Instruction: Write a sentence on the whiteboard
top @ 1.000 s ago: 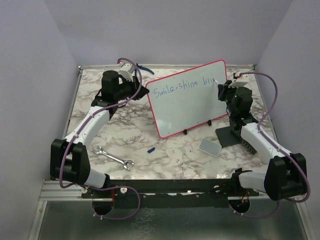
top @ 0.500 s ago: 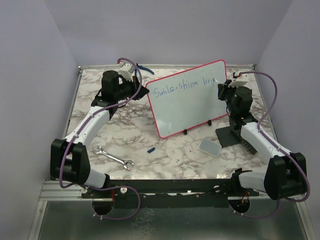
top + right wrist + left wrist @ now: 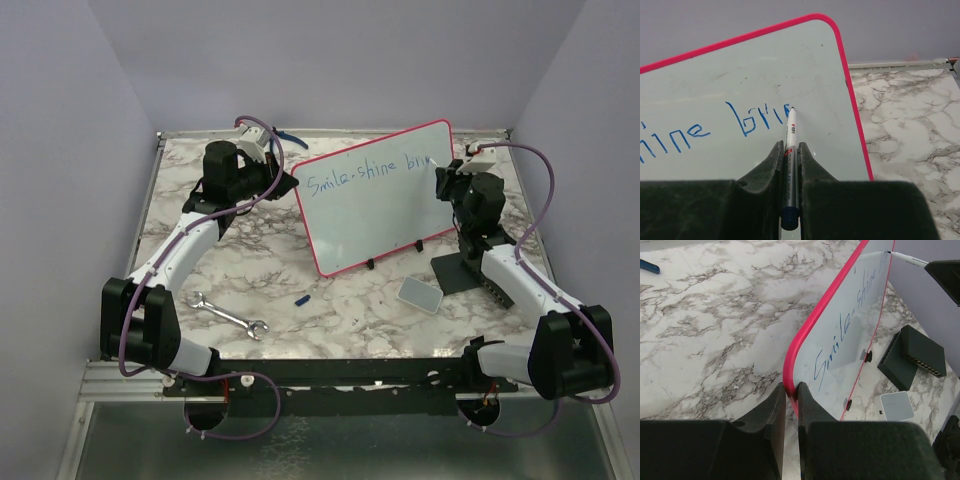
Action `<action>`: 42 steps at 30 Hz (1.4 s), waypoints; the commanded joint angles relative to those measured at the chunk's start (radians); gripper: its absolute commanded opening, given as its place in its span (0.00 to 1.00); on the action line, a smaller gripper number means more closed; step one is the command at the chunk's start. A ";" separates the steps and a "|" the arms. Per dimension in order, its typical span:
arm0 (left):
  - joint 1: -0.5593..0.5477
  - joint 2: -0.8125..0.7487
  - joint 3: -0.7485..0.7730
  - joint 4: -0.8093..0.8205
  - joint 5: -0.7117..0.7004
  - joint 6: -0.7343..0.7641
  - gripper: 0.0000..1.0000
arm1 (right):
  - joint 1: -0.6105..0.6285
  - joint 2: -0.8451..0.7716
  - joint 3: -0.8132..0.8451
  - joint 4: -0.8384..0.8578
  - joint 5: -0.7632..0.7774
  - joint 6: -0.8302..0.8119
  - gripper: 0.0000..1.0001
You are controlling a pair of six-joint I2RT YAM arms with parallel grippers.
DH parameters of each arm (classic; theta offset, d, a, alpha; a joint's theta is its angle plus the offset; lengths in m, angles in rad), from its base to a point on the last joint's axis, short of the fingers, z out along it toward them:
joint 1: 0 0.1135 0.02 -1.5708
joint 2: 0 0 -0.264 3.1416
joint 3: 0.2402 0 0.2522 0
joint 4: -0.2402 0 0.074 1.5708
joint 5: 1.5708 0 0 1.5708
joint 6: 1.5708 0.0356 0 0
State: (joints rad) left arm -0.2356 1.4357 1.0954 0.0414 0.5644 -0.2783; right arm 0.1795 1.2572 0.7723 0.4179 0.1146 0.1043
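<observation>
Writing pincer: the right pincer (image 3: 790,147) is clenched on a white marker (image 3: 791,165), which is held lengthwise between the fingers with its tip pointing ahead.
Marker tip: the tip is pressed to the whiteboard (image 3: 730,70) just ahead of that pincer, at the end of the last blue stroke.
Sentence: the sentence (image 3: 368,172) is set in one blue line across the upper part of the board, running away to the left of the marker tip. "Smile-shine bri" and a started letter can be read.
Holding pincer: the left pincer (image 3: 791,390) is clamped on the pink frame by a rounded corner, at the end where the writing starts, with one finger on each face.
Whiteboard stance: the board is held up between the two pincers, with its small black feet along the lower edge by the marbled desk (image 3: 330,270).
Below the right pincer: a black block (image 3: 455,272) and a grey pad (image 3: 420,294) are seen on the desk, in front of the board.
Farther out: a small blue cap (image 3: 303,298) and a wrench (image 3: 228,317) are seen nearer the arm bases, well apart from both pincers.
Beyond the left pincer: a blue object (image 3: 649,266) is partly seen on the desk.
</observation>
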 commanded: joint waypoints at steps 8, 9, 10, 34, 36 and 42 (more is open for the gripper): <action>0.004 -0.035 -0.006 0.026 0.012 0.031 0.00 | -0.003 -0.003 -0.030 -0.021 0.050 0.031 0.01; 0.003 -0.035 -0.006 0.026 0.012 0.031 0.00 | -0.003 -0.007 -0.037 -0.021 0.051 0.034 0.01; 0.004 -0.036 -0.006 0.026 0.012 0.031 0.00 | -0.004 -0.008 -0.041 -0.023 0.051 0.034 0.01; 0.003 -0.039 -0.008 0.028 0.013 0.029 0.00 | -0.003 -0.051 -0.076 -0.012 -0.067 0.022 0.01; 0.004 -0.039 -0.008 0.028 0.012 0.029 0.00 | -0.003 -0.055 -0.076 -0.009 -0.064 0.022 0.01; 0.004 -0.032 -0.009 0.028 0.004 0.034 0.00 | -0.003 -0.129 -0.105 0.001 -0.014 0.037 0.01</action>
State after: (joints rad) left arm -0.2359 1.4357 1.0950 0.0414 0.5652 -0.2787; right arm 0.1795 1.2022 0.7052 0.4099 0.0772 0.1310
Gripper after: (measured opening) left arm 0.132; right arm 0.114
